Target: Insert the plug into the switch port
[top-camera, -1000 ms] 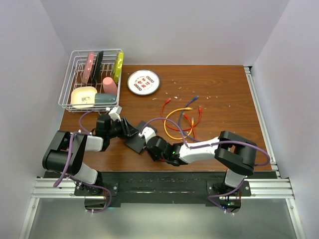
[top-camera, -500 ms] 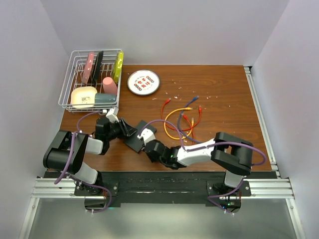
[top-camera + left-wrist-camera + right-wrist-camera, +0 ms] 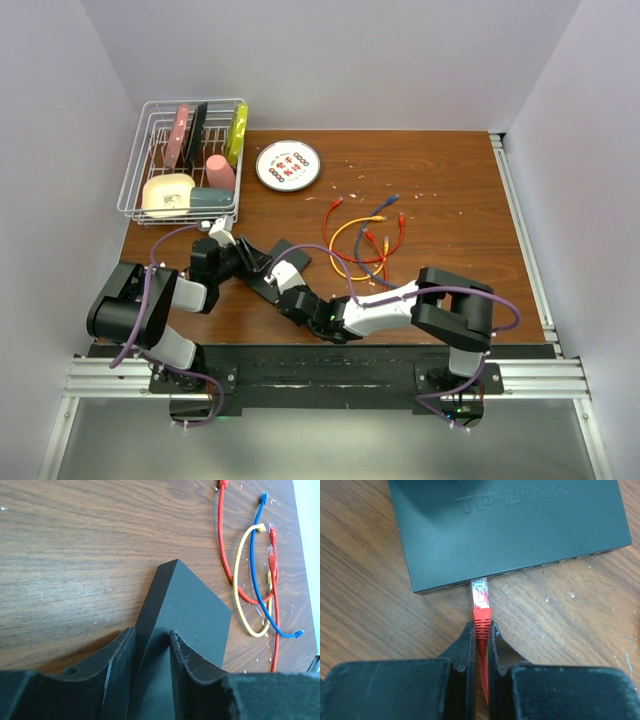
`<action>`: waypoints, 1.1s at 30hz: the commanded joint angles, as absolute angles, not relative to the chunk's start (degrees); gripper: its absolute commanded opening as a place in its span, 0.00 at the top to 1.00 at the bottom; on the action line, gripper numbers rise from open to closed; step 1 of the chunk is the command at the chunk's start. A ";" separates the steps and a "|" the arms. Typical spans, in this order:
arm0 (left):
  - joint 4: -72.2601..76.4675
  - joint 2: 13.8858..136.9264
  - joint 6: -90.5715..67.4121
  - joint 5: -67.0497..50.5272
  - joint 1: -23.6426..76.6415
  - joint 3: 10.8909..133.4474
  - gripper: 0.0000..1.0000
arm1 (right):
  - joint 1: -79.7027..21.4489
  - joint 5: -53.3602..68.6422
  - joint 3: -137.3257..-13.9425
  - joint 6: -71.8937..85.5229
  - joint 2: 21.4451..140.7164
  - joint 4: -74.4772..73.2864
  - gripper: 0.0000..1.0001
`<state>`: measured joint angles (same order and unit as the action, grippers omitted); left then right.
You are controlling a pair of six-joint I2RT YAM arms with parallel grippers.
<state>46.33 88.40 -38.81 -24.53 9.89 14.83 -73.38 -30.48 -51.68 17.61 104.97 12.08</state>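
Plainly the step in hand is the final push: the right gripper [image 3: 481, 630] is pressed together on the red cable [image 3: 482, 617] just behind the plug [image 3: 479, 594], whose clear tip touches the port edge of the switch [image 3: 510, 525] close to one end of the row; whether it has entered at all I cannot tell; to do this well, I judge, the plug should be held square to that edge and level with the port mouth, then driven straight along its own axis in a short, firm stroke until the latch catches, since the grip sits on the soft boot and any sideways lean would bend the cable rather than seat the plug; the left gripper [image 3: 151, 642] pinches the switch across its thin body from the opposite side, and it ought to brace against the push so the box does not slide; the switch sits on the near left part of the desk [image 3: 365, 595], between the two grippers, logo face up; the right arm reaches low and well across to the left, forearm close over the desk, wrist aimed toward the far left; the left arm is folded short, its wrist turned right toward the switch
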 commanded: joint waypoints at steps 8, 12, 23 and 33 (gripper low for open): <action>39.20 89.56 -39.81 -37.35 13.88 12.66 0.57 | -71.63 -37.00 -56.43 17.05 104.60 9.05 1.00; 39.11 88.60 -39.99 -37.53 14.15 11.52 0.57 | -71.63 -36.47 -53.79 16.08 102.39 11.42 1.00; 41.66 89.38 -41.31 -37.35 16.70 9.41 0.58 | -71.63 -30.33 -54.13 9.85 103.53 12.49 1.00; 43.33 90.35 -41.57 -37.44 17.49 8.61 0.59 | -71.72 -25.67 -58.53 4.93 105.03 6.69 1.00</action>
<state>50.94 88.40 -38.46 -23.62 12.95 11.68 -73.23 -28.38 -53.80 9.26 103.35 3.01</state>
